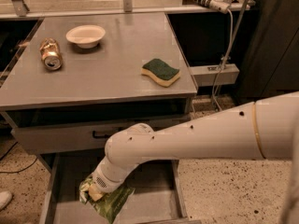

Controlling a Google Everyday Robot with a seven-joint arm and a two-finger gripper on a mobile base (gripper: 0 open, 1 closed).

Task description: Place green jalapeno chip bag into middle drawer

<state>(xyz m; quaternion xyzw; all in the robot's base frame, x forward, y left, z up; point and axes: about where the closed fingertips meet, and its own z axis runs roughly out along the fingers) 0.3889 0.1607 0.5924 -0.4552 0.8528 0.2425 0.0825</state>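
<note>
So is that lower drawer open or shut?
Open. The middle drawer is pulled out, its bare grey floor showing, with the hand and the green jalapeno chip bag low over it.

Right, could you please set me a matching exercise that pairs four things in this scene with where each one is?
Things:
1. can
2. bowl
3. sponge
4. green jalapeno chip bag

Places:
A. within the open middle drawer, at the gripper
B. on the tabletop, near its front right corner as pictured
C. lying on its side at the tabletop's left
D. upright towards the tabletop's back, just right of the can

Pairs: 1-C, 2-D, 3-B, 4-A.
</note>
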